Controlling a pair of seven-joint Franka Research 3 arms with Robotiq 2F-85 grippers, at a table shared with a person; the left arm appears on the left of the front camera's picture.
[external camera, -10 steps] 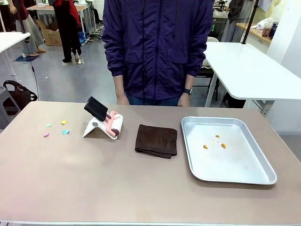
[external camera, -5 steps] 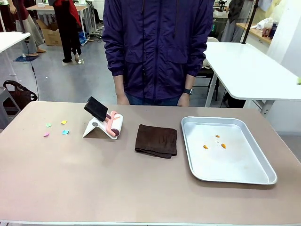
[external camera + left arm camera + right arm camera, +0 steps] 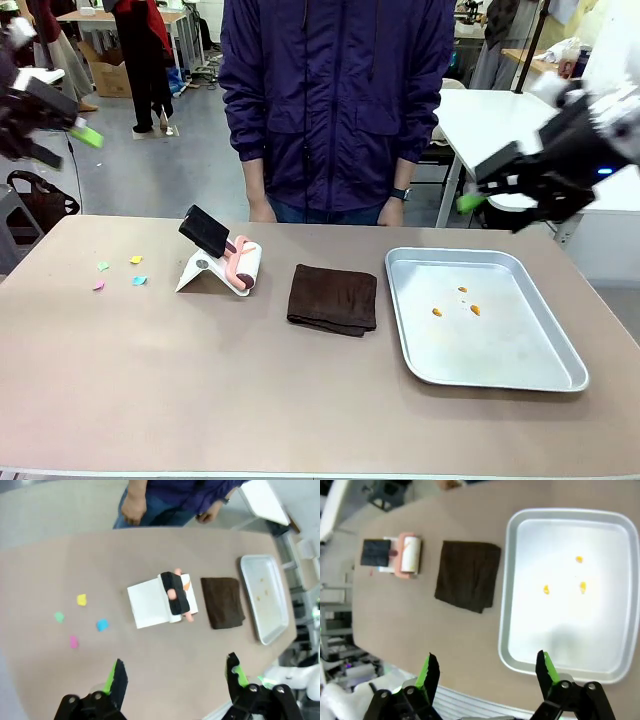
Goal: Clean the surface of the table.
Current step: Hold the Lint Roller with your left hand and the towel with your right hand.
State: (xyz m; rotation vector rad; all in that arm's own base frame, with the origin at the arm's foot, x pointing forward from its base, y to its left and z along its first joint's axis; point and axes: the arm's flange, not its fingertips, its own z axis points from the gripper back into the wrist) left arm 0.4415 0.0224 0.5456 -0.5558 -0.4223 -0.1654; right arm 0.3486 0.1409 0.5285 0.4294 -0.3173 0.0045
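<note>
Table: brownish-taupe top (image 3: pixel 250 390) with a pale edge, spanning the front view; it lies below both grippers, touched by neither.
Left gripper: (image 3: pixel 175 667) raised over the table's left end, jaws spread wide, nothing between them.
Right gripper: (image 3: pixel 486 661) raised over the table's right end above the near rim of the tray, jaws spread wide and empty.
Paper scraps: four small coloured bits (image 3: pixel 120 270) on the far left of the top.
Roller tool: pink, white and black (image 3: pixel 225 262), on a white stand, left of centre.
Cloth: dark brown, folded (image 3: pixel 333 297), between the roller tool and the tray.
Tray: silver metal (image 3: pixel 500 345), right side, with three orange crumbs (image 3: pixel 455 305) inside.
Person: purple jacket (image 3: pixel 335 100), standing at the far edge, hands down.
Room: white-topped table (image 3: pixel 530 150) behind right; grey floor.
</note>
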